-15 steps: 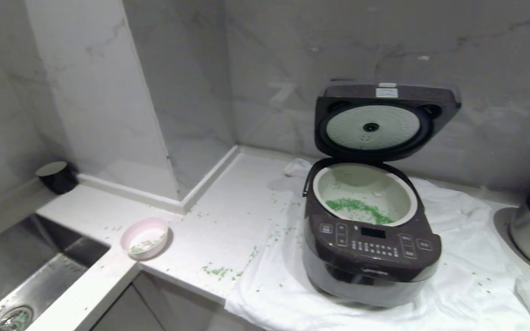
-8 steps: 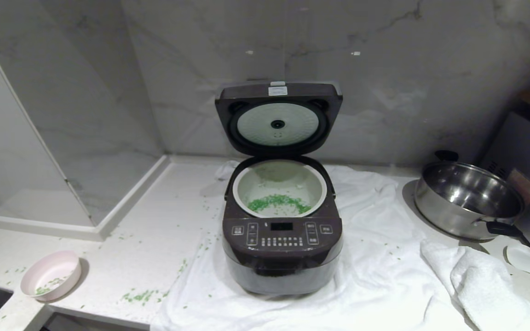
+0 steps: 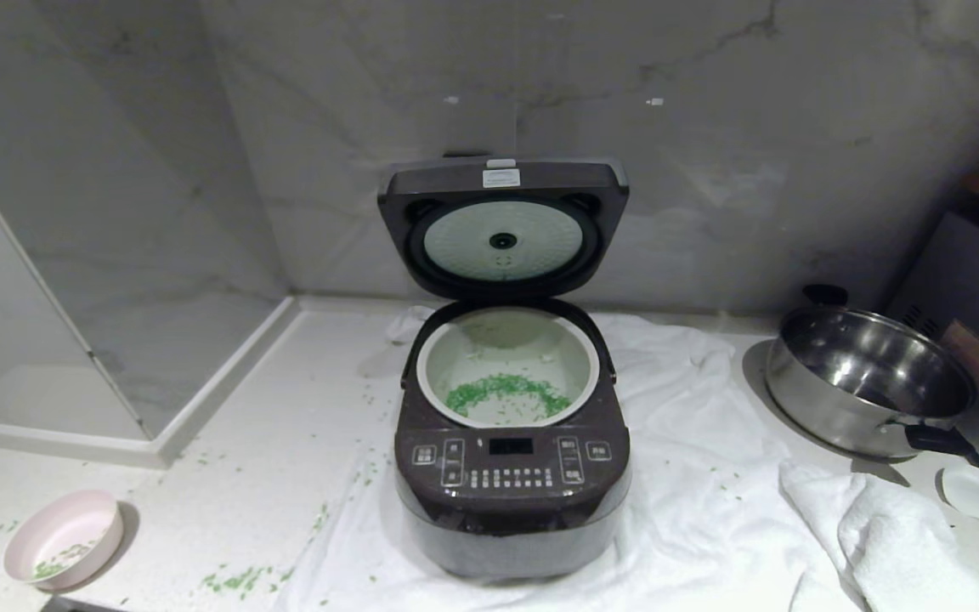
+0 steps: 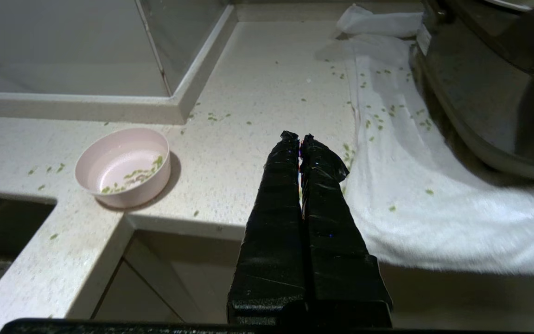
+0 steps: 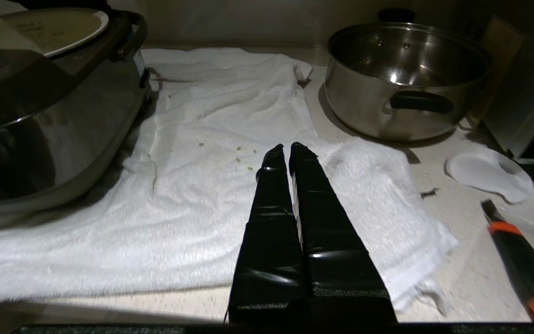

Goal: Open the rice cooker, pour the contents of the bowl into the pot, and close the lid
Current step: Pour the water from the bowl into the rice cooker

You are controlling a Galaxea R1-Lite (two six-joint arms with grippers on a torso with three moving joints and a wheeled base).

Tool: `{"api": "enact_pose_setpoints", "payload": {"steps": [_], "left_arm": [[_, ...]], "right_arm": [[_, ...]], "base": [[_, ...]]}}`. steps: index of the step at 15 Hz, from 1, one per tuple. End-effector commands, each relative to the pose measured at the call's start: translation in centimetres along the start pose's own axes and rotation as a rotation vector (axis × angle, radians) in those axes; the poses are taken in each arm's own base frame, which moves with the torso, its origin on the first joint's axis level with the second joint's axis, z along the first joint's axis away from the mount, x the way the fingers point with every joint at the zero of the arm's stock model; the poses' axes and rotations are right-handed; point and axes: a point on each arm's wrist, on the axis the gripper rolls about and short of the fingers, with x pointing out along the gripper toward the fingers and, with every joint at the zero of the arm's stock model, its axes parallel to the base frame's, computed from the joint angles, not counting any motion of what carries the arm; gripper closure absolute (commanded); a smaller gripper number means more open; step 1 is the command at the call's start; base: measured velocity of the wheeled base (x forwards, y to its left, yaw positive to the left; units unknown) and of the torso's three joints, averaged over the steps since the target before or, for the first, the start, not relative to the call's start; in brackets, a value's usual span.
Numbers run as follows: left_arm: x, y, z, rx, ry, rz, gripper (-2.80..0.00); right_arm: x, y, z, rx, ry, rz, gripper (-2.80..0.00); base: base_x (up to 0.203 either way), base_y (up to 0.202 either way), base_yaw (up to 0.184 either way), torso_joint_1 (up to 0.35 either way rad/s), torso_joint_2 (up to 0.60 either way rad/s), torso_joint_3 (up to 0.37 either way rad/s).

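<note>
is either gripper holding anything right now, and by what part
Nothing is held: the left gripper and right gripper are both shut and empty.

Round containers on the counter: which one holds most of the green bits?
The cooker's white pot, under the raised lid. The pink bowl has only a few; the steel pan shows none.

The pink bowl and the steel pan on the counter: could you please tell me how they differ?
The pink bowl is small, shallow and matte; the steel pan is much larger, deeper and shiny, with black handles. The bowl sits on bare counter at the robot's left with a few green bits inside; the pan sits to the right, with no bits visible. Both are round, upright and uncovered.
</note>
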Motion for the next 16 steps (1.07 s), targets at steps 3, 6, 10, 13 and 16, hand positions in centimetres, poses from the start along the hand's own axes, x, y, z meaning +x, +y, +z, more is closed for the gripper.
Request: {"api": "enact_pose_setpoints", "payload": {"steps": [3,6,10,13,16], "left_arm": [[0.0,0.0,0.0,0.001,0.001,-0.001,0.0],[0.0,0.0,0.0,-0.005,-0.001,0.0,0.0],[0.0,0.0,0.0,-0.03,-0.001,0.004,0.0],[-0.2,0.1,0.6,-0.104,-0.023,0.04,0.0],[-0.5,0.6,4.8,-0.153,-0.03,0.094,0.0]], "right_arm": [[0.0,0.0,0.0,0.0,-0.001,0.0,0.0],[0.0,0.0,0.0,0.0,0.0,0.0,0.0],[0.0,0.0,0.0,0.001,-0.001,0.0,0.0],[0.0,0.0,0.0,0.0,-0.001,0.0,0.0],[0.0,0.0,0.0,0.0,-0.001,0.0,0.0]], "base": [[0.199,0.0,0.0,0.008,0.0,-0.001],[0.101,0.0,0.003,0.006,0.0,0.0],[0.0,0.0,0.0,0.0,0.0,0.0],[0.0,0.0,0.0,0.0,0.0,0.0],[0.0,0.0,0.0,0.0,0.0,0.0]]}}
